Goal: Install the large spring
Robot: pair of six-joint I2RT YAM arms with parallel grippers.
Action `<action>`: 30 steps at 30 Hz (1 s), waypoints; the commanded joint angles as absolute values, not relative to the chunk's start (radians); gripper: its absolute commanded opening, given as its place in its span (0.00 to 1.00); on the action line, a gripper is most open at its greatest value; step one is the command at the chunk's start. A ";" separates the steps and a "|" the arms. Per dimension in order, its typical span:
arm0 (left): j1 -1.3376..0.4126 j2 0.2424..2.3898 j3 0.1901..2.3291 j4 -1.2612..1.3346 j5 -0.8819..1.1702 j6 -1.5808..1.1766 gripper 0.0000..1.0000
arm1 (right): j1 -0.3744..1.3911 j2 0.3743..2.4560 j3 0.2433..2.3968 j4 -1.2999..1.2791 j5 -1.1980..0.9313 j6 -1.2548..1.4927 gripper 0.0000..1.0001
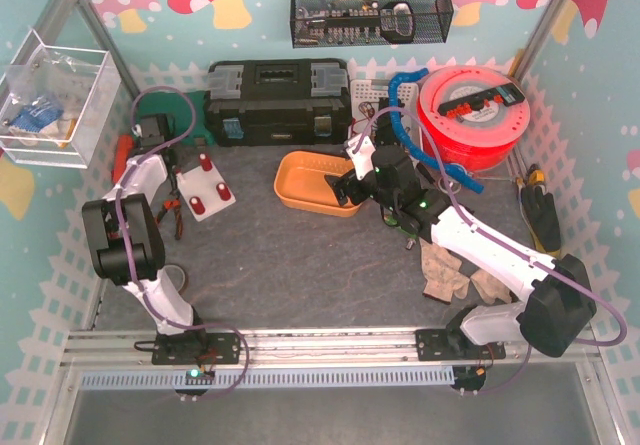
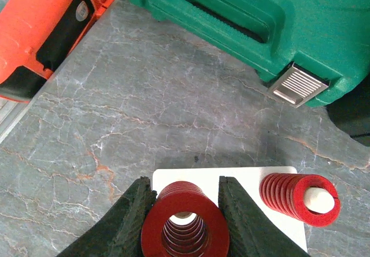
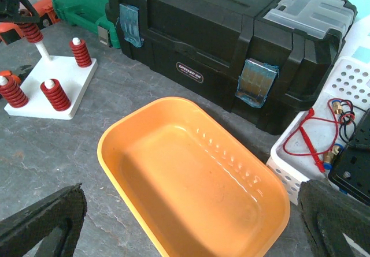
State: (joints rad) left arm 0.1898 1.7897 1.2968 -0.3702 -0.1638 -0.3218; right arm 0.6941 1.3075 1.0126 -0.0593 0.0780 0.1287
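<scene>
Large spring (image 2: 185, 225): clamping it in the shut left pincer (image 2: 186, 183) over the white base (image 2: 245, 179) peg (image 2: 184, 215) for sliding down, leaving right pincer (image 3: 191, 211) gaping, empty.

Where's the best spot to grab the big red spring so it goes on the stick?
Pinch the big red spring across its round coiled sides, coming down from above, the way the left gripper does. That leaves its hollow middle free, so the white post can pass up through it.

Large red spring (image 2: 185, 202) — in left tool (image 2: 186, 182)
</scene>
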 commanded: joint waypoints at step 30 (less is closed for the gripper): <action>0.197 1.679 1.255 -0.375 -0.035 -0.391 0.68 | 0.692 1.248 1.018 -0.023 0.274 0.239 0.98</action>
